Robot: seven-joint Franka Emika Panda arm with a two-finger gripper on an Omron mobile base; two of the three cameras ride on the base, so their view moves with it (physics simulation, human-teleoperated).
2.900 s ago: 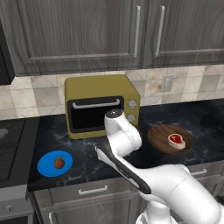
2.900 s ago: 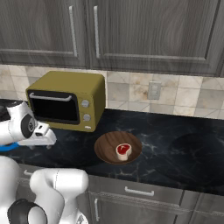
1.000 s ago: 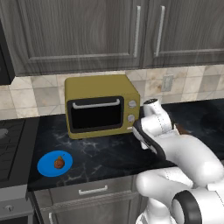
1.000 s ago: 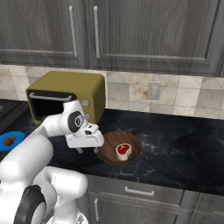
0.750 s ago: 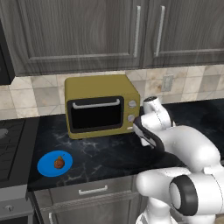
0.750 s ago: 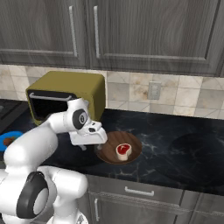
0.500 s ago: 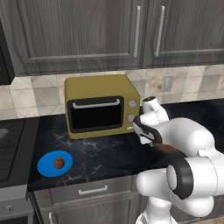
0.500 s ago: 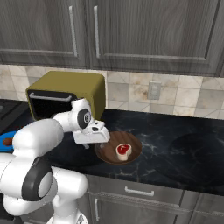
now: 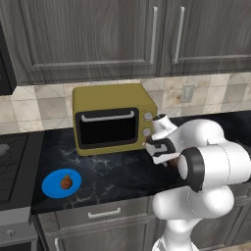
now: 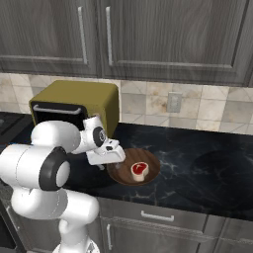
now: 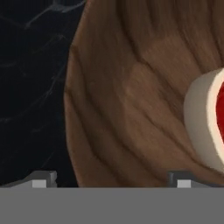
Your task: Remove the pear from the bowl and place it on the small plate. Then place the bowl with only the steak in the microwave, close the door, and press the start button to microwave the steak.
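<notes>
Black marble counter (image 10: pixel 207 168), yellow oven (image 10: pixel 74 106) behind — open gripper (image 11: pixel 109 179) (fingers apart) over bowl (image 10: pixel 118 173) rim, steak (image 10: pixel 140 169) inside.

Black marble counter (image 10: pixel 197 163) carries yellow oven (image 9: pixel 110 117), blue plate (image 9: pixel 54 186), wooden bowl (image 10: pixel 121 173)
</notes>
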